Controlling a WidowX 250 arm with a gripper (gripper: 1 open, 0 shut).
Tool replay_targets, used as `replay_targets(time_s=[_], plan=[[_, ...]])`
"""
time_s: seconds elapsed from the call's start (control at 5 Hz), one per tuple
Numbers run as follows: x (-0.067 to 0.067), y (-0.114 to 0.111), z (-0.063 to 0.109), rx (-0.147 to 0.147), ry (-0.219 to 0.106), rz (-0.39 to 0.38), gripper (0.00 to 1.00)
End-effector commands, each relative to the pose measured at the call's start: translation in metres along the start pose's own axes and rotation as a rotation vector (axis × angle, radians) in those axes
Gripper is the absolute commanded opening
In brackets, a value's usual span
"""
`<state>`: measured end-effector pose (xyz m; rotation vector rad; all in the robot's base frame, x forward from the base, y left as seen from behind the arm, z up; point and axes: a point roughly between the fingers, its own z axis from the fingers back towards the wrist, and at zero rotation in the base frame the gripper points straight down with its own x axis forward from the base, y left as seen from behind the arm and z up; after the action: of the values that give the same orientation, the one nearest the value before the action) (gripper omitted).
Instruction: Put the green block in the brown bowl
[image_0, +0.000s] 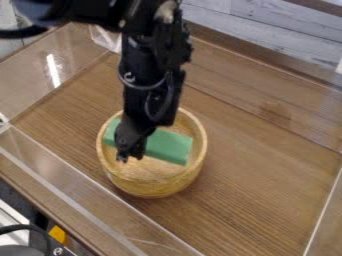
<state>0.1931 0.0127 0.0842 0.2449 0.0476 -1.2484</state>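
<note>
Risk noted: the green block (168, 147) hangs tilted over the brown bowl (155, 179), its left end near the rim; releasing now could leave it propped on the wall. My pincer (127, 150) is clenched on the block's right end; the block extends left of it.

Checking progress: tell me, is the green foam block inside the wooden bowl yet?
Partly: the green foam block hangs over the bowl, gripped by the hand.

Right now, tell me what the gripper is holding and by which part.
The gripper is shut on the green block, gripping it at its left end as the camera sees it. The block hangs tilted over the brown bowl.
</note>
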Motion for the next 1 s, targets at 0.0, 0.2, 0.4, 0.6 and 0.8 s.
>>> replay_targets(time_s=[0.0, 0.2, 0.4, 0.6, 0.8], plan=[[-0.0009, 0.0031, -0.0048, 0.04, -0.007, -0.03, 0.0], [-0.0012, 0.0039, -0.0075, 0.036, -0.001, -0.032, 0.0], [-0.0009, 0.0045, -0.0091, 0.032, 0.005, -0.034, 0.0], [-0.0004, 0.0054, -0.0109, 0.028, 0.009, -0.033, 0.0], [0.0002, 0.007, -0.0135, 0.025, 0.012, -0.03, 0.0]])
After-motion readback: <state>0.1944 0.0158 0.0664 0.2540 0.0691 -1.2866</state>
